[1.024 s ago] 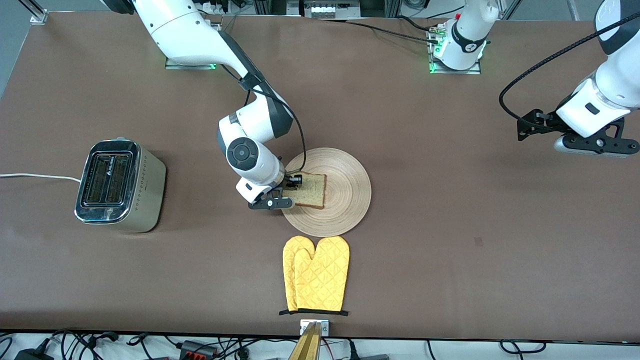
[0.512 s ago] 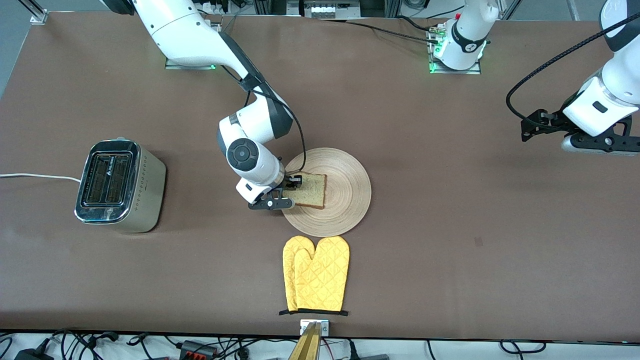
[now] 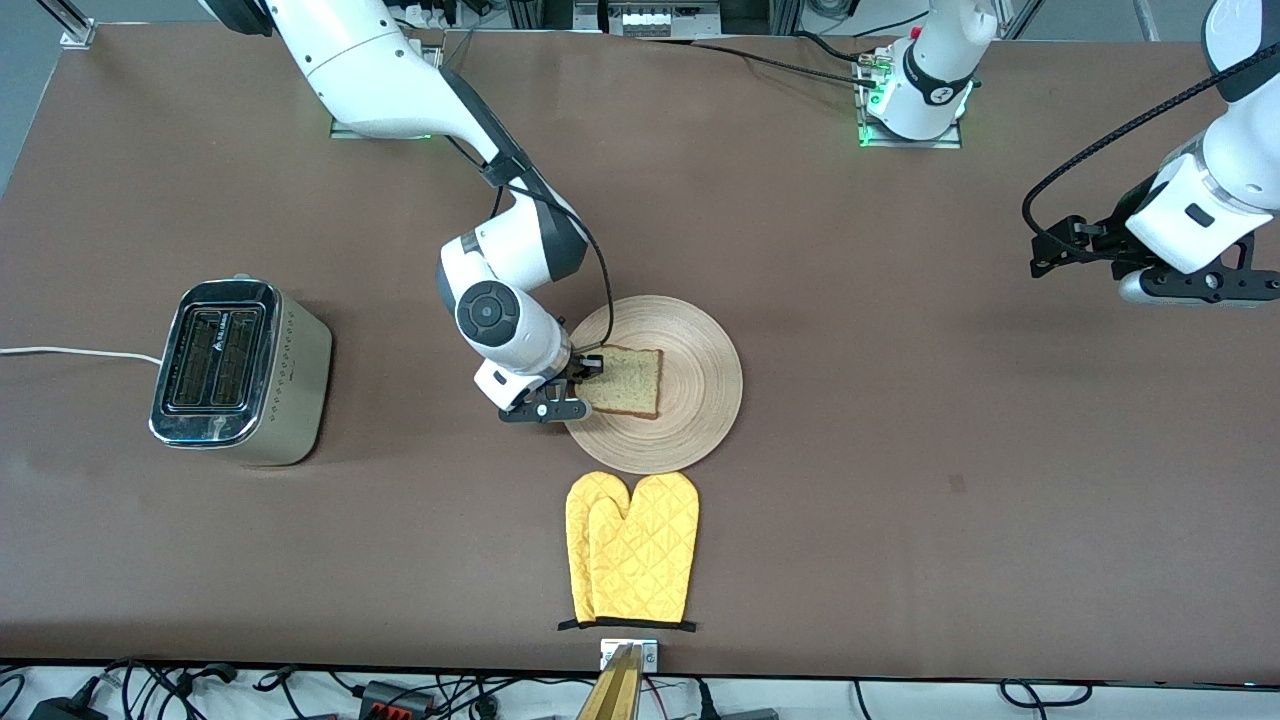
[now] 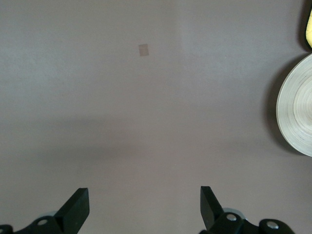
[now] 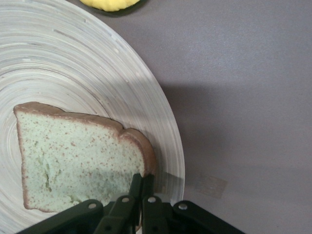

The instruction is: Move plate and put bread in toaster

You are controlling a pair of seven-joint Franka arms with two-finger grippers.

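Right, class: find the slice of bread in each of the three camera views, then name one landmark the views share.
Front view: the bread lies on the plate, on its side toward the right arm's end of the table, with the right gripper at its edge.
Left wrist view: not in it.
Right wrist view: the bread fills the lower left, above the fingers.
Shared landmark: the plate, seen in all three.

Two yellow oven mitts (image 3: 631,547) lie overlapped at the table's (image 3: 900,520) front edge.
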